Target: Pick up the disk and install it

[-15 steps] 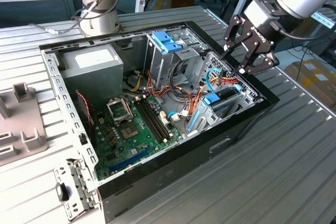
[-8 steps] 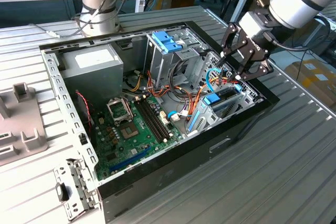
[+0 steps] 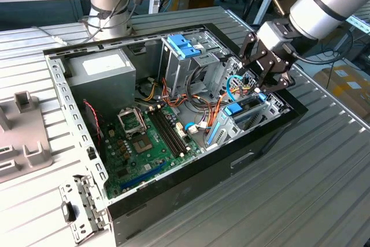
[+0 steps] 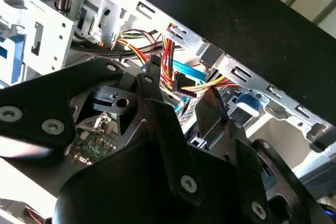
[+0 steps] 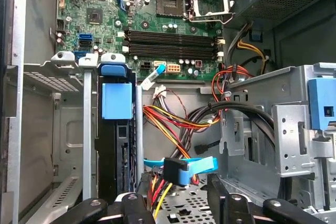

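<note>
Ribbed grey metal forms the worktop (image 3: 300, 195), with an open case (image 3: 272, 134) lying on it and benches and boxes beyond. The disk (image 5: 107, 150) is inside the case, standing on edge in a slot of the drive bay (image 5: 52, 129) at the exterior view's right. It is a dark slab between thin metal dividers, and its blue tab (image 5: 116, 100) faces the motherboard (image 5: 173, 30). In the exterior view the disk (image 3: 250, 103) shows the same tab as a bright blue patch beside a bundle of orange and red wires (image 3: 215, 111).

The jaws hang just above the bay, close to the disk's far end and the case's black side wall. They stand apart with nothing gripped between them (in the second wrist view only coloured wires (image 4: 176, 80) show through the gap). I cannot tell whether they touch the disk.

Beside the bay a flat blue cable (image 5: 181, 167) crosses the wires, and next to it stands a tall metal cage (image 3: 191, 67) with a paler blue latch (image 3: 182, 44) on top. A grey power supply (image 3: 101, 70) sits in the case's far corner. The silver arm (image 3: 324, 1) reaches in from the exterior view's upper right.
</note>
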